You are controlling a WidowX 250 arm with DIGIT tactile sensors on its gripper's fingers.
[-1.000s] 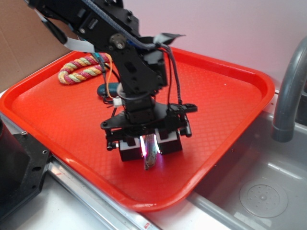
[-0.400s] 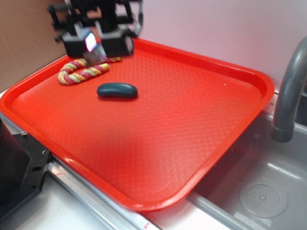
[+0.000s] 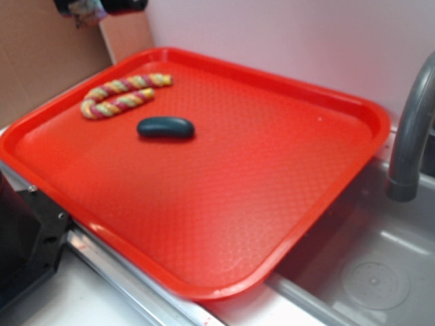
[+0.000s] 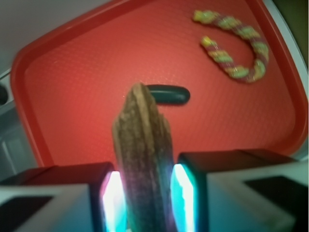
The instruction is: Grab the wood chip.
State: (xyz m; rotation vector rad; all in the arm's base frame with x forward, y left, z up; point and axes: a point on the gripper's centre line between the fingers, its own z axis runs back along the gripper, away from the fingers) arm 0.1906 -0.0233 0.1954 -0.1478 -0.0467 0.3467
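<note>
The wood chip [image 4: 143,154], a rough brown sliver with streaked grain, stands pointed end up between my two glowing pads in the wrist view. My gripper [image 4: 144,200] is shut on it, high above the red tray [image 4: 72,72]. From the exterior view only a sliver of the gripper [image 3: 95,7] shows at the top left edge, above the tray's back corner, with the wood chip [image 3: 85,13] a blurred patch under it.
A dark teal oval pebble [image 3: 166,128] lies on the red tray [image 3: 285,170], left of centre. A twisted red-yellow rope [image 3: 122,94] curls behind it. A grey faucet [image 3: 411,129] rises at the right over a metal sink [image 3: 367,272]. Brown cardboard [image 3: 41,61] stands behind.
The gripper rose from the tray's front middle with the wood chip, swung to the back left and now sits almost out of the exterior view. Pebble and rope stayed put.
</note>
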